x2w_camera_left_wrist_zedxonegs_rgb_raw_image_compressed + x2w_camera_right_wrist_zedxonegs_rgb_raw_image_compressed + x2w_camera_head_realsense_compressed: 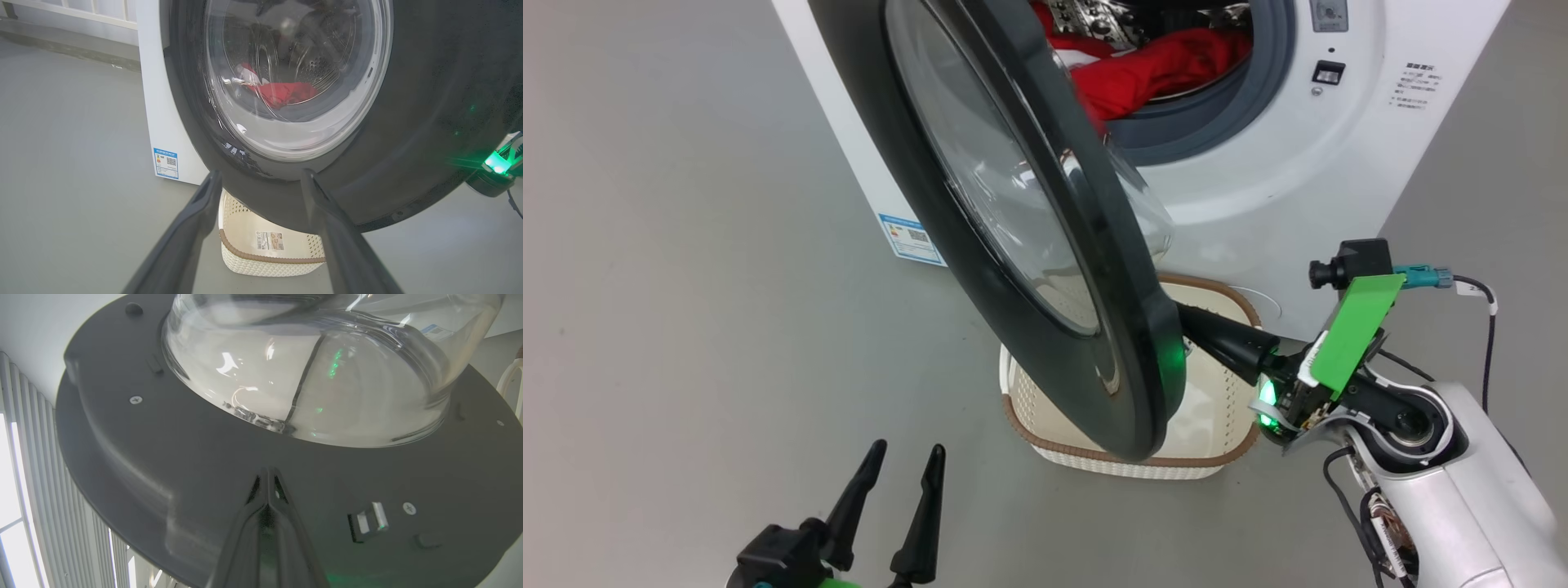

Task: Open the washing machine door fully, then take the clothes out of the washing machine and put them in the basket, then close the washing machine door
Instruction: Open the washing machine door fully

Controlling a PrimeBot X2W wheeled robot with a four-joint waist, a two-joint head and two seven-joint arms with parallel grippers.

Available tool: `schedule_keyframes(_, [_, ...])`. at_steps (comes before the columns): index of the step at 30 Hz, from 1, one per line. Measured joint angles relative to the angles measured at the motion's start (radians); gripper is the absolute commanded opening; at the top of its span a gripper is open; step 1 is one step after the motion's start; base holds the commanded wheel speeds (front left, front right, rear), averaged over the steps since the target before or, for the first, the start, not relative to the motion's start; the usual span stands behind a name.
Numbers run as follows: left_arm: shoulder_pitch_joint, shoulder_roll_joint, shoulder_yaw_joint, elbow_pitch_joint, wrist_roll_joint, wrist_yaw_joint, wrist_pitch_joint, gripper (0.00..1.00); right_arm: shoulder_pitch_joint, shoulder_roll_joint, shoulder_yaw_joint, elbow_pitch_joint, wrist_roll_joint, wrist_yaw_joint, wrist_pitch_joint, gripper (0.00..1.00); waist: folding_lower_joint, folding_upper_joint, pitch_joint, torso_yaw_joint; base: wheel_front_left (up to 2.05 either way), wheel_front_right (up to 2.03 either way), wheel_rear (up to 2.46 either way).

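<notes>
Entry: door-opening step, door only partly swung.

- The washing machine (1258, 188) stands on the grey floor (686, 327), its drum mouth uncovered.
- The washing machine door (1013, 237) hangs out at an angle, its lower edge over the basket (1086, 467). We judge it rigid, fairly heavy and hinge-bound, so it should follow a steady push. The glossy rim looks slippery. The glass bowl (318, 375) is no place to bear on.
- The basket sits on the floor just in front of the machine, with nothing in it.
- The clothes (1168, 65) lie in the drum, spilling toward the grey ring. We expect them to be soft, light and limp. The best hold is a bunched fold near the mouth.
- The right gripper (268, 475) has its fingers pressed together, holding nothing. The tip appears to be against the door's dark inner face, below the bowl and beside the latch (369, 520).
- The left gripper (908, 453) is spread wide and empty, low and well apart from the door.
</notes>
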Motion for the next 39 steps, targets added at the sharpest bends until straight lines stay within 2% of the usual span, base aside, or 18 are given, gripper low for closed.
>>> schedule_keyframes(22, [0.020, 0.000, 0.001, 0.000, -0.007, 0.019, 0.000, 1.00, 0.037, 0.024, 0.079, -0.028, -0.021, 0.000, 0.015, 0.00, 0.0000, 0.0000, -0.032, 0.100, 0.00, 0.00, 0.00])
schedule_keyframes(39, [0.040, 0.000, 0.009, -0.001, -0.016, 0.035, 0.000, 1.00, 0.039, 0.026, 0.183, -0.047, 0.038, 0.000, -0.031, 0.00, 0.0000, 0.0000, -0.057, 0.178, 0.00, 0.00, 0.00])
